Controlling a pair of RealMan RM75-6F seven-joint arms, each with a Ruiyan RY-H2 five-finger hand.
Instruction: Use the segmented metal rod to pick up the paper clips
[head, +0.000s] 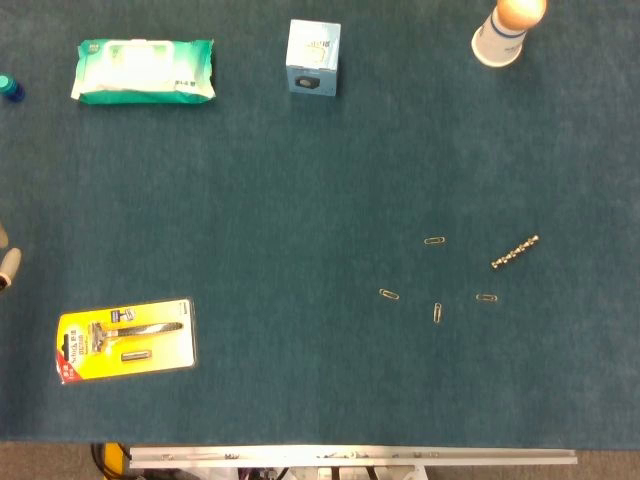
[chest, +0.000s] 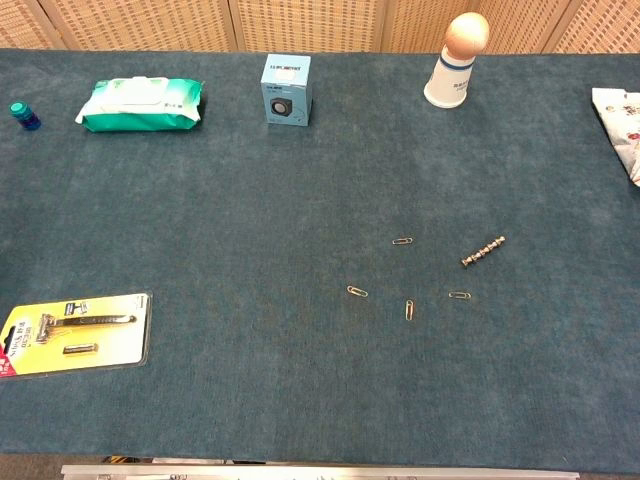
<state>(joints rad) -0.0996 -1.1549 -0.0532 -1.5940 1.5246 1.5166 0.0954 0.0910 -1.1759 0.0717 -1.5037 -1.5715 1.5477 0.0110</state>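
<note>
Fingertips (head: 8, 266) of our left hand barely show; grip unknowable, right hand unseen. We see the segmented silver metal rod (head: 515, 252) beside four small wire paper clips (head: 434, 241).

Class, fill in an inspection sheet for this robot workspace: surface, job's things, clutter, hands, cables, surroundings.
Surface: dark teal cloth table.
Job's things: segmented metal rod lying flat; four paper clips scattered beside it, none touching it.
Clutter: wet wipes pack, small blue box, razor in yellow packaging, white cup, blue bottle.
Hands: left hand barely visible at edge; right not in view.
Cables: black ones beyond the table's front edge.
Surroundings: wicker panels behind.
</note>
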